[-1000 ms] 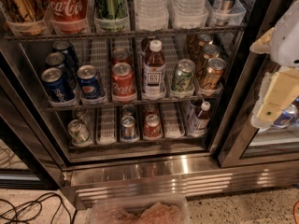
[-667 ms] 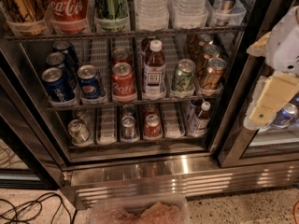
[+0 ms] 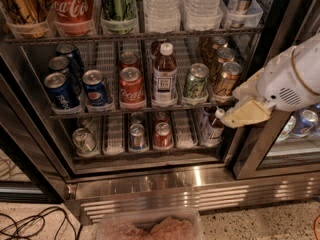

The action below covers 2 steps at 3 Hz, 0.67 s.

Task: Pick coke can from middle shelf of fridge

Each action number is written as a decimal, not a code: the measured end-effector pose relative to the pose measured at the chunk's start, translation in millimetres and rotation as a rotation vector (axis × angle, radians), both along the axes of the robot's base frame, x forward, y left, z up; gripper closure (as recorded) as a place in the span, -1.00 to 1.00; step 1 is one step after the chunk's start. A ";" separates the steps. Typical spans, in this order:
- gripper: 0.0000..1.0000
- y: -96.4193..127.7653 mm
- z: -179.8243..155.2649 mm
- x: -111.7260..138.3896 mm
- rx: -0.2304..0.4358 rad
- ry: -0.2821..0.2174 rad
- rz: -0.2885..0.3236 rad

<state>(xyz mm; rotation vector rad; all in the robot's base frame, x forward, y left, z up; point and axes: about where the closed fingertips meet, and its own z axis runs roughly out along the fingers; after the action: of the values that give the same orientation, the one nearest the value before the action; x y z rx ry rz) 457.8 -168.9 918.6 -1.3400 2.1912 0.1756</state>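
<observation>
The coke can [image 3: 131,88] stands upright at the front of a lane on the middle shelf [image 3: 175,105] of the open fridge [image 3: 200,189], with a second red can right behind it. Pepsi cans stand to its left and a brown bottle to its right. My gripper [image 3: 239,118], cream-coloured on a white arm, hangs at the right in front of the fridge's door post, level with the shelf's front rail. It is well to the right of the coke can, holds nothing I can see and touches nothing.
Blue Pepsi cans [image 3: 95,88] fill the left lanes. A bottle [image 3: 164,74], a green can [image 3: 195,80] and bronze cans [image 3: 227,79] stand to the right. A bigger Coca-Cola can [image 3: 71,6] sits in the bins above. A plastic tub [image 3: 150,226] and cables [image 3: 30,224] lie on the floor.
The gripper has swung down and to the left, from beside the right door toward the right end of the middle shelf. The cans have not moved.
</observation>
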 end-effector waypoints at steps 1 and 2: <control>0.30 30.5 -21.9 13.2 0.184 0.000 -0.097; 0.76 34.7 -13.7 23.0 0.213 -0.042 -0.117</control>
<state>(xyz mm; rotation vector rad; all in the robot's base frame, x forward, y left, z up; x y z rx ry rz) 480.8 -134.2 904.9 -1.0868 2.1407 0.3236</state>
